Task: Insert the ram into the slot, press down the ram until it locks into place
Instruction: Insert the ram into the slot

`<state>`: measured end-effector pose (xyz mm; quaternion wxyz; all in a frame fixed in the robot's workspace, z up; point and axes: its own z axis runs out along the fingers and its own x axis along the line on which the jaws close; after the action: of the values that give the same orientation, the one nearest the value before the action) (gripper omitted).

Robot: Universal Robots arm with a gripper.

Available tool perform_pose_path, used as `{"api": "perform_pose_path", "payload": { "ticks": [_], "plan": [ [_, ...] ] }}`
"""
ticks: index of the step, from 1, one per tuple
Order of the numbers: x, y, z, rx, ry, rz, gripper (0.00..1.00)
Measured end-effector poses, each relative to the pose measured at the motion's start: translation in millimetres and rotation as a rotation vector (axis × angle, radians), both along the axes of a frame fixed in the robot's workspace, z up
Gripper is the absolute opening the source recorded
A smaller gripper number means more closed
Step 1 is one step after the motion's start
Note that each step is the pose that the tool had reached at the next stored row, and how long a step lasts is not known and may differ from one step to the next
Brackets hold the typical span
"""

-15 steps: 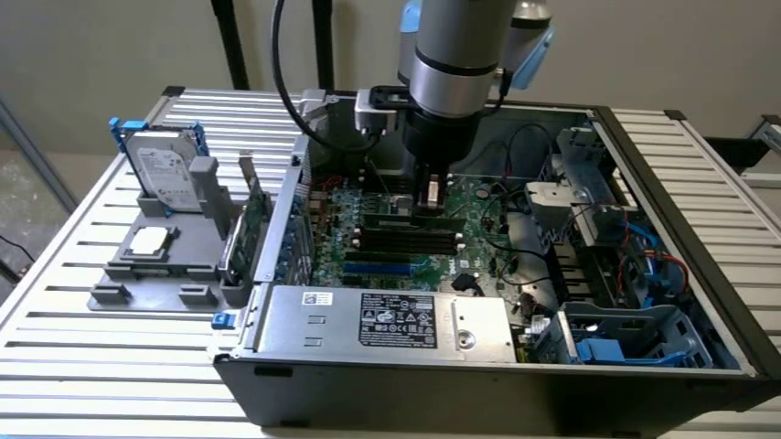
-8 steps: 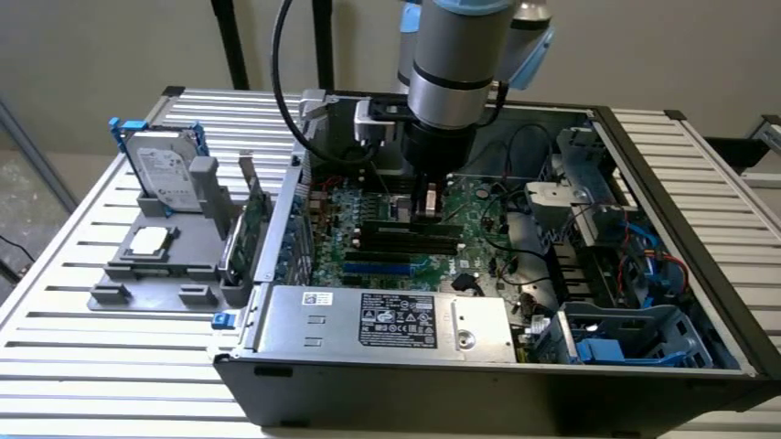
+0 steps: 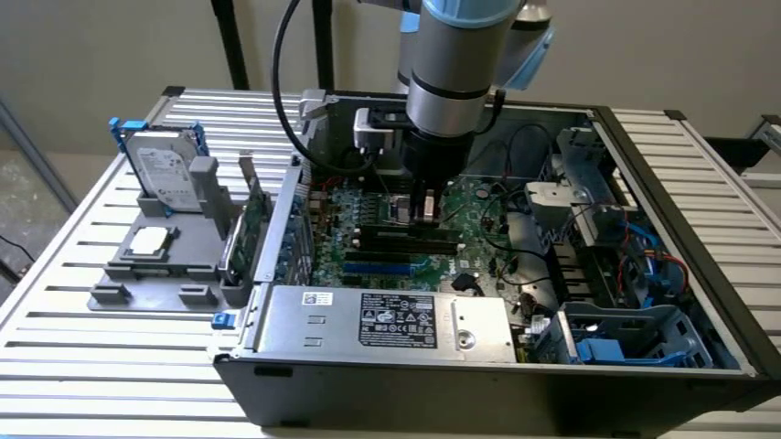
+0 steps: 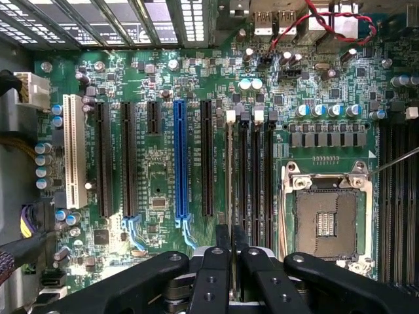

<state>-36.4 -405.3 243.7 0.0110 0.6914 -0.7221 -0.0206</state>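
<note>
Gripper is pinching narrow on the ram, gripping its top edge mid-length. Ram is standing edge-up along the slot; can't tell if the clips are engaging. I'm judging it light, stiff and fragile: grip the bare edges, not the chips. In the exterior view its long axis is running 9-to-3, with the blue socket sitting at its 7 o'clock.
</note>
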Motion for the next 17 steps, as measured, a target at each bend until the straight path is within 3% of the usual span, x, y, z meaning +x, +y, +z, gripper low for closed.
{"api": "perform_pose_path", "payload": {
  "ticks": [5, 12, 17],
  "plan": [
    [0.0, 1.4, -1.9, -0.0017, -0.0001, 0.000, 0.13],
    [0.0, 2.9, -6.6, -0.0151, 0.0001, 0.000, 0.13],
    [0.0, 3.8, -8.1, -0.0174, 0.0000, 0.000, 0.13]
  ]
}}
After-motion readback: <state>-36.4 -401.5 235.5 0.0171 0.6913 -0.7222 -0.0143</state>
